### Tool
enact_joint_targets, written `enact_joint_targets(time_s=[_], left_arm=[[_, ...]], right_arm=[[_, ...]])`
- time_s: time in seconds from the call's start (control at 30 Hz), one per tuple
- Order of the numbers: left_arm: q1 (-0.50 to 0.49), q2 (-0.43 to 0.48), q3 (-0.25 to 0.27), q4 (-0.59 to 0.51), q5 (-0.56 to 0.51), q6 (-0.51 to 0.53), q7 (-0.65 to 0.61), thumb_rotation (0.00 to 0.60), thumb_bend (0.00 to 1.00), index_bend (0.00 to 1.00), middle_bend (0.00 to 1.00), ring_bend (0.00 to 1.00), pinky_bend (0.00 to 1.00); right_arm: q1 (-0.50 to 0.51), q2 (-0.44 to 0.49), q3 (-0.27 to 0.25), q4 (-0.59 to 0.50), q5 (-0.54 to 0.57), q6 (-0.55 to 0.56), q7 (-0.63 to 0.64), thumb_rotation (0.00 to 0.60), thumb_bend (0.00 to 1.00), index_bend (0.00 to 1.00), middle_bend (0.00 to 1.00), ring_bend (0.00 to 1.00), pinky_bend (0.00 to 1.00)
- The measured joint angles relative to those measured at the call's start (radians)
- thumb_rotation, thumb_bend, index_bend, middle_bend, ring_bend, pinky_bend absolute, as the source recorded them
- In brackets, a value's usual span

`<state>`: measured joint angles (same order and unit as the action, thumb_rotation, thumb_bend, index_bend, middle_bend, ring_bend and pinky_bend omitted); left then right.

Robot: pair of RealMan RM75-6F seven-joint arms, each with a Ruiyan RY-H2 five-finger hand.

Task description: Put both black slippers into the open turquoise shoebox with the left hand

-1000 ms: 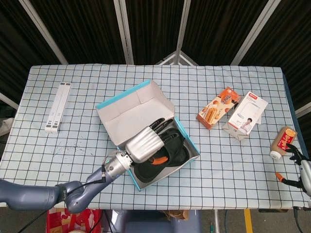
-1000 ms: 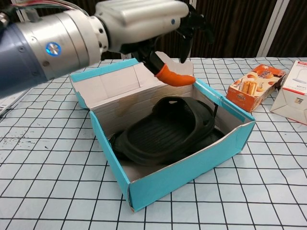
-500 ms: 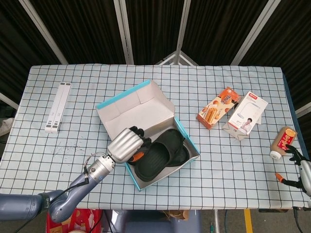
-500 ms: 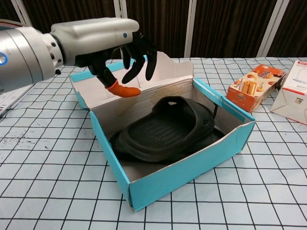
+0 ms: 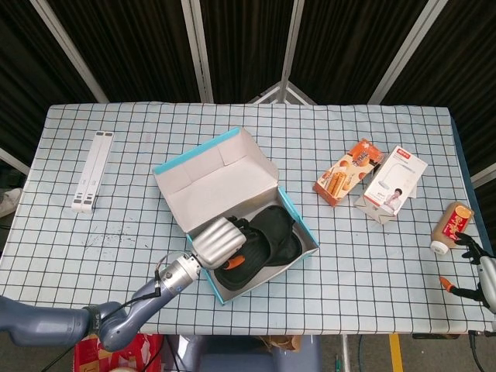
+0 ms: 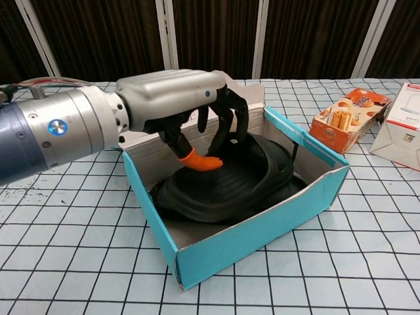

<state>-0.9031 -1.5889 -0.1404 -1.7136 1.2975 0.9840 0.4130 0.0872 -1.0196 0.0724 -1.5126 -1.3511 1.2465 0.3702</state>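
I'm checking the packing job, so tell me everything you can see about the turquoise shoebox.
The open turquoise cardboard shoebox has a plain whitish inside and a hinged lid folded back behind it. It sits skewed on the checked tablecloth, near the table's front-middle. Black rubbery slippers lie inside, filling most of it. The left hand reaches in from above, fingers just above the top slipper.

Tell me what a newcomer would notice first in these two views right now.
First, the left robot hand reaching down into the open turquoise shoebox at the table's centre, its fingers curled just over the black slippers lying inside. Next, the bright orange snack box and white carton to the right. The right robot hand sits idle at the far right edge.
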Motion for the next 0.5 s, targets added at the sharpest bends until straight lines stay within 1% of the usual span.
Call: enact_joint_targets(time_s=[0.23,0.3,0.5], left_arm=[[-0.026,-0.059,0.0,0.058,-0.008,-0.042,0.003,0.6,0.41,0.41,0.55,0.31,0.42],[-0.031,-0.073,0.0,0.074,-0.015,-0.052,0.003,0.6,0.41,0.39,0.55,0.31,0.42],[-0.039,-0.109,-0.004,0.127,-0.086,-0.083,0.01,0.6,0.4,0.37,0.56,0.32,0.42]], right_arm=[[-0.003,0.005,-0.001,0.002,-0.001,-0.001,0.012,0.6,0.23,0.16,0.26,0.34,0.36],[-0.004,0.006,-0.001,0.003,-0.001,0.0,0.014,0.6,0.23,0.16,0.26,0.34,0.36],[-0.004,0.007,-0.002,0.008,0.002,-0.005,0.022,0.6,0.23,0.17,0.26,0.34,0.36]])
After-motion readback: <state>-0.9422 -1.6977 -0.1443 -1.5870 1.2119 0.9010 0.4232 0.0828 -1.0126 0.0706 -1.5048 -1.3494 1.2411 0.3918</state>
